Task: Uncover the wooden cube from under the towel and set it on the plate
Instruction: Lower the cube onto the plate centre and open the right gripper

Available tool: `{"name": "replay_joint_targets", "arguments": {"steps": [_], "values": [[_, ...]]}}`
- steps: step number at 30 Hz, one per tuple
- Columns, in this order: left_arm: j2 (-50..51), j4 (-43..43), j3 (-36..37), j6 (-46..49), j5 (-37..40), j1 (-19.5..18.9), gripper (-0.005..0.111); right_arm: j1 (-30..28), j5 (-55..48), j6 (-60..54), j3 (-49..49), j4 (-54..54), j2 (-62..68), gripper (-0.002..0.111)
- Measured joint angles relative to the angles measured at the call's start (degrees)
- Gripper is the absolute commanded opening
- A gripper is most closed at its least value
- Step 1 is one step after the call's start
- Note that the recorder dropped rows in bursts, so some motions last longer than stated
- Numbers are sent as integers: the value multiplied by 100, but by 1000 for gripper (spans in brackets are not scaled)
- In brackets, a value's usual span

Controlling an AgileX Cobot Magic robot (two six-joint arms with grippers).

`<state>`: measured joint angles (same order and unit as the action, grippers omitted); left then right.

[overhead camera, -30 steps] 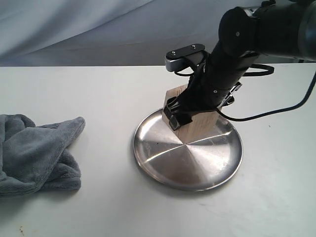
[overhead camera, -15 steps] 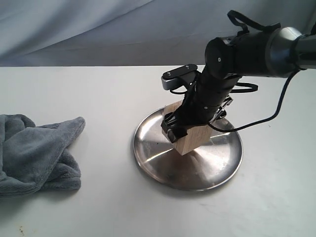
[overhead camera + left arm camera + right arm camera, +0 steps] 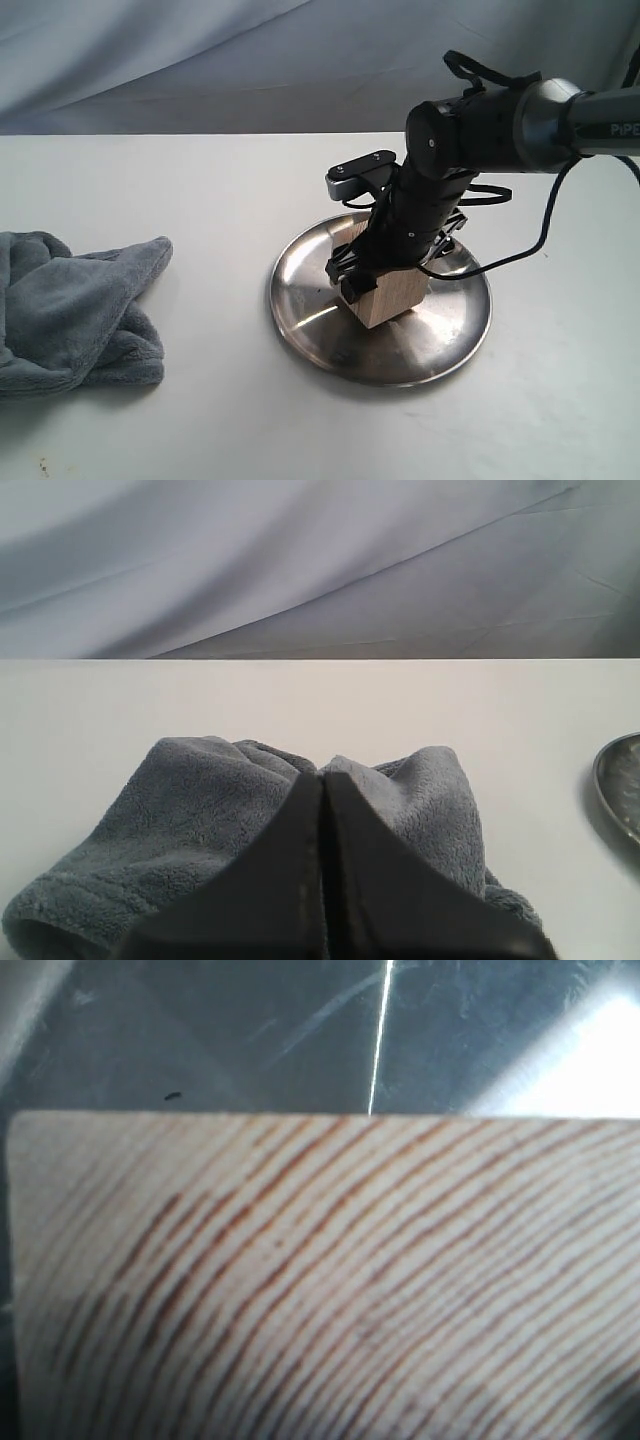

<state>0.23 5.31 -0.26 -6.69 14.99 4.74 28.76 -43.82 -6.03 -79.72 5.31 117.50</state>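
Observation:
The pale wooden cube (image 3: 392,293) sits low on the shiny round plate (image 3: 330,340), near its middle. My right gripper (image 3: 362,272) comes down on it from the back right and is shut on it. In the right wrist view the cube's grained face (image 3: 330,1280) fills the picture, with the plate's metal (image 3: 250,1030) beyond it and no fingers showing. The grey towel (image 3: 70,310) lies bunched at the table's left edge, away from the plate. In the left wrist view my left gripper (image 3: 322,776) is shut just in front of the towel (image 3: 200,800).
A white tabletop (image 3: 200,190) carries everything, and a pale draped cloth (image 3: 200,60) hangs behind it. The right arm's black cable (image 3: 540,235) loops over the plate's back right rim. The plate's edge (image 3: 622,780) shows at the side of the left wrist view.
The right arm has come down and forward with the cube. The cube was tilted and raised over the plate's back; now it sits lower, near the plate's middle. The towel has not moved.

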Motion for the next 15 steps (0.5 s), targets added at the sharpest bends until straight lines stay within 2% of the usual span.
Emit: {"name": "replay_joint_targets", "arguments": {"steps": [8, 15], "values": [[0, 0, 0, 0, 0, 0, 0, 0, 21, 0, 0, 0, 0, 59], [0, 0, 0, 0, 0, 0, 0, 0, 21, 21, 0, 0, 0, 81]]}}
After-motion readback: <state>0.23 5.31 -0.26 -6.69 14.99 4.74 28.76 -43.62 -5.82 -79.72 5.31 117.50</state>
